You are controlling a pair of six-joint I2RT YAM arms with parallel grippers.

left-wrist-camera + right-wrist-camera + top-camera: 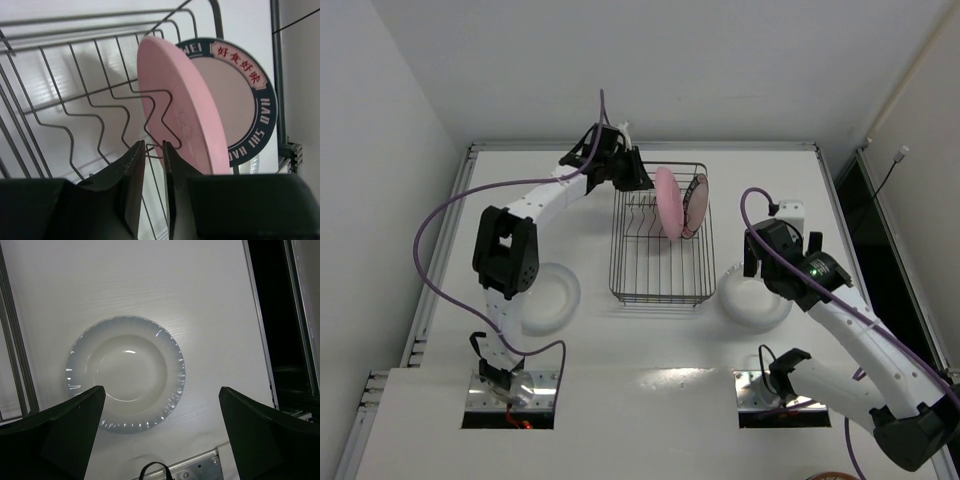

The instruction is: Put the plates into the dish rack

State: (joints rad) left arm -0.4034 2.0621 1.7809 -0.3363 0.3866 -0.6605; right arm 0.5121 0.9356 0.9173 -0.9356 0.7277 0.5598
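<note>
The matte pink plate (170, 100) stands on edge in the thin dark-wire dish rack (660, 299), with the teal-rimmed plate (250, 115) just behind it. Your left gripper (153, 146) is pressed nearly together at the prongs. Your right gripper (161, 388) is spread wide above a translucent, scallop-edged plate (125, 372) lying flat on the table (215, 300).

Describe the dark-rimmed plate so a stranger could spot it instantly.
Find the wire dish rack on the table. Two plates stand on edge at its far right corner. The dark-rimmed plate is rightmost, beside the pink plate; only its teal rim carries lettering.
</note>
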